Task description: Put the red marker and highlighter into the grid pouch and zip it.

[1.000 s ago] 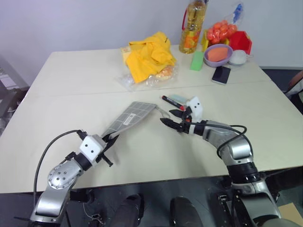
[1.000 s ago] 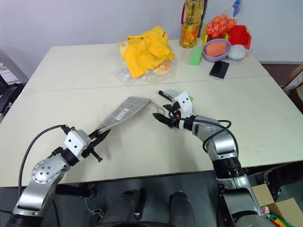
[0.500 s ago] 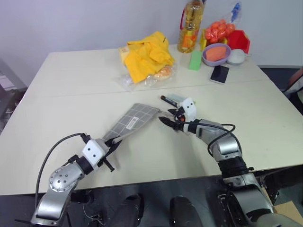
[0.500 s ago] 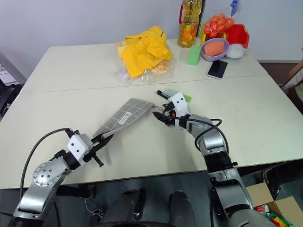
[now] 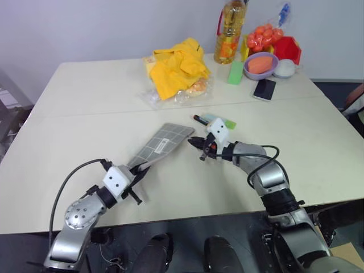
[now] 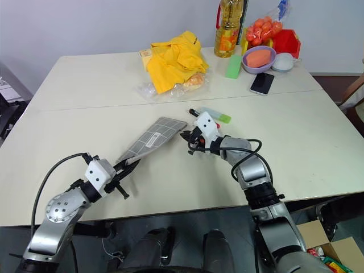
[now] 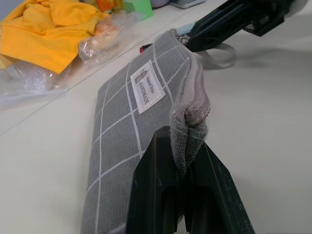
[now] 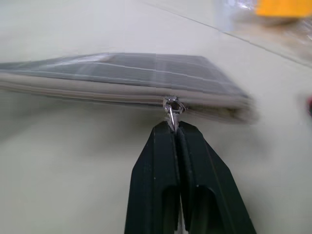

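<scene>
1. Two ends of the grid pouch [image 5: 162,143] are now gripped. It lies near the middle of the table [image 5: 85,114], slanting from the left gripper [image 7: 181,158] up toward the right gripper [image 8: 174,132].
2. The left gripper has its fingers closed on the near corner of the pouch, and the fabric is squeezed between them in the left wrist view.
3. The right gripper has its fingers pressed together on the small metal zip pull [image 8: 171,105], at the far end of the pouch.
4. The red marker [image 5: 200,119] and the highlighter [image 5: 220,121] lie side by side on the table just behind the right gripper, both outside the pouch.
5. I judge the step in hand to be opening the zip. To do it well, the right gripper should draw the pull along the zip line toward the left gripper, not upward, while the left one keeps the corner fixed so the fabric stays tight.
6. The grip on the pull looks thin, so a slow pull is safer, otherwise it can slip out.
7. The pull should go far enough that the opening can take both pens.
8. Hard to make out: whether the zip is fully closed, because its teeth are blurred in the right wrist view.
9. The grey strap [image 7: 217,54] is partly behind the right gripper, so I cannot tell whether it is caught.
10. The marker's barrel is partly covered by the gripper's white housing in the head views.
</scene>
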